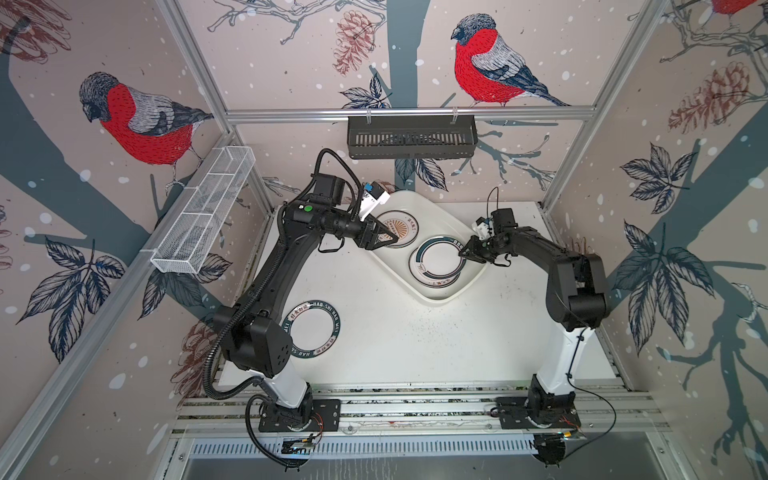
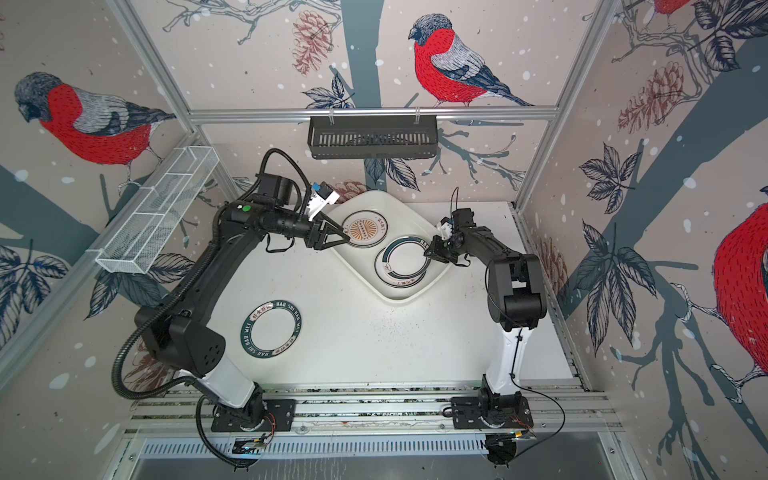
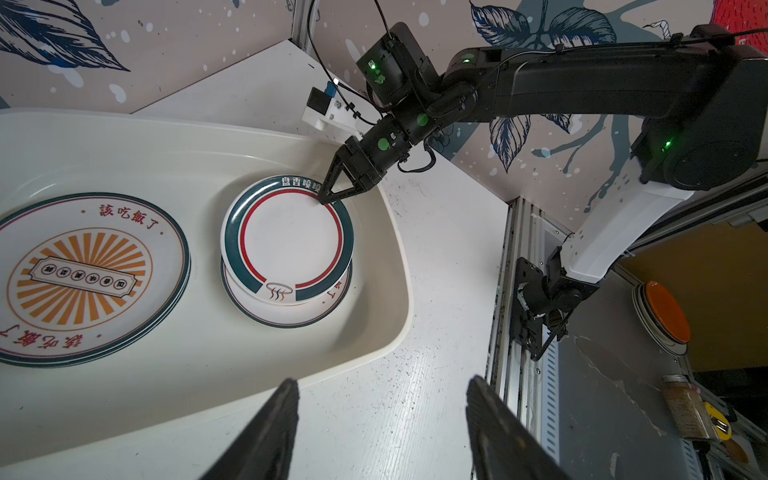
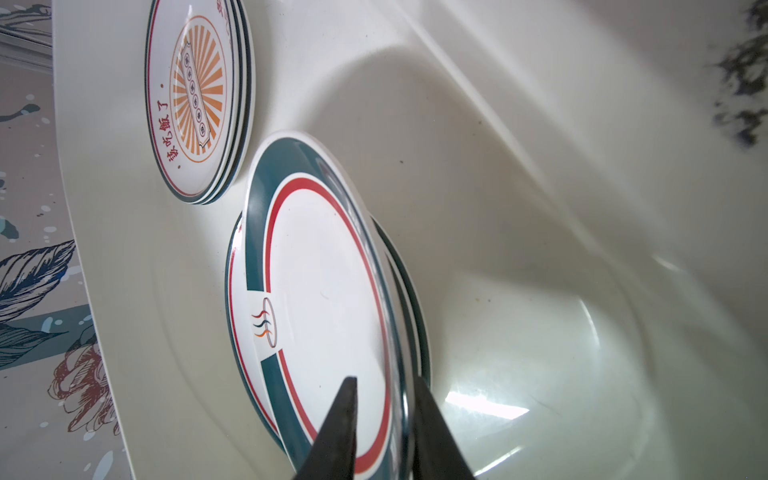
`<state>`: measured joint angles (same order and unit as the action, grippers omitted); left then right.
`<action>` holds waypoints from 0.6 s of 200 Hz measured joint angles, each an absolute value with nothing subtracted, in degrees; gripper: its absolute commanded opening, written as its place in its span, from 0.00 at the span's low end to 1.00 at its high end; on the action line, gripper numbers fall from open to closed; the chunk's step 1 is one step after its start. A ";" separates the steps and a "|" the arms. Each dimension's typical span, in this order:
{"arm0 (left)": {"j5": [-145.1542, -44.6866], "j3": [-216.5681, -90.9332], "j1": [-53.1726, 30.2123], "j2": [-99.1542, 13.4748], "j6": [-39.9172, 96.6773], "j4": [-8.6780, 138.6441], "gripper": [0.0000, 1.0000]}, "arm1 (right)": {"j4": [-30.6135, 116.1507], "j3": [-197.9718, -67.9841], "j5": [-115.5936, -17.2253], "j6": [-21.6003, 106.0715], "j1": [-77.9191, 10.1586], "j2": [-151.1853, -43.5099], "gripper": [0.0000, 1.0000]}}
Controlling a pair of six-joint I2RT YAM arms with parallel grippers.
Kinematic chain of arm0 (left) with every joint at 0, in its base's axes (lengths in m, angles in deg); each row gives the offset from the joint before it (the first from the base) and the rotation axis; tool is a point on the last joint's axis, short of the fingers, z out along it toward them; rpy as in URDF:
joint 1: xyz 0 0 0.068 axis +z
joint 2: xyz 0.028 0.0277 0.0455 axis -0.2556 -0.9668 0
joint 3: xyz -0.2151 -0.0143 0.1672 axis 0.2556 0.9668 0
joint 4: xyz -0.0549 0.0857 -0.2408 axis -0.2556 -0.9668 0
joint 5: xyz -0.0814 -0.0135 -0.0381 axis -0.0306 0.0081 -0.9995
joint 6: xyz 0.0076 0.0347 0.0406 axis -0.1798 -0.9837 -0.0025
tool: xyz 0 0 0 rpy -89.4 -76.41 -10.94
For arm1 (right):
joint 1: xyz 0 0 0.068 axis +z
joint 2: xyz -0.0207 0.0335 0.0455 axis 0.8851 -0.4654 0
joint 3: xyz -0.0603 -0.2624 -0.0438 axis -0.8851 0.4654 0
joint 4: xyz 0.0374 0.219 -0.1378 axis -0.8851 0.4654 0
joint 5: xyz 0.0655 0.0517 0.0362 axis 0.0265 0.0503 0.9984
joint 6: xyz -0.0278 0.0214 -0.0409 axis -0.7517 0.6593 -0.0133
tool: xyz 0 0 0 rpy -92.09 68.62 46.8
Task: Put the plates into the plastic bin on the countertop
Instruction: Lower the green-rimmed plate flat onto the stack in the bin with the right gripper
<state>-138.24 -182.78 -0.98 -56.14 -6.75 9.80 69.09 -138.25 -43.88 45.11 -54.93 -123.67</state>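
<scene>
robot lab cell, aluminium framing (image 1: 291, 114)

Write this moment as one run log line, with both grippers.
right gripper: shut on ringed plate rim, in plastic bin | left gripper: open, empty | remaining: lettered plate on countertop

Bin (image 1: 446, 228): white, glossy, set diagonal, far-centre of countertop (image 1: 395, 332). Inside: sunburst stack (image 1: 397, 228) flat, far-left end; teal-ring plate (image 1: 438, 262) w/ red inner line, tilted atop second stack (image 3: 291, 319), right end. Lettered-rim plate (image 1: 311, 330) flat on countertop, near-left.
</scene>
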 measured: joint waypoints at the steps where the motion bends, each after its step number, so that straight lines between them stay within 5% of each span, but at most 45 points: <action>1: -138.24 -182.78 -0.98 -56.16 -6.75 9.80 0.64 | 69.14 -138.27 -43.93 45.11 -54.91 -123.69 0.25; 120: -138.43 -182.15 -0.98 -56.53 -6.66 9.08 0.64 | 72.68 -142.25 -46.94 43.98 -53.97 -126.32 0.25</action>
<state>-138.43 -182.15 -0.98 -56.53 -6.66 9.08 72.68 -142.25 -46.94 43.98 -53.97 -126.32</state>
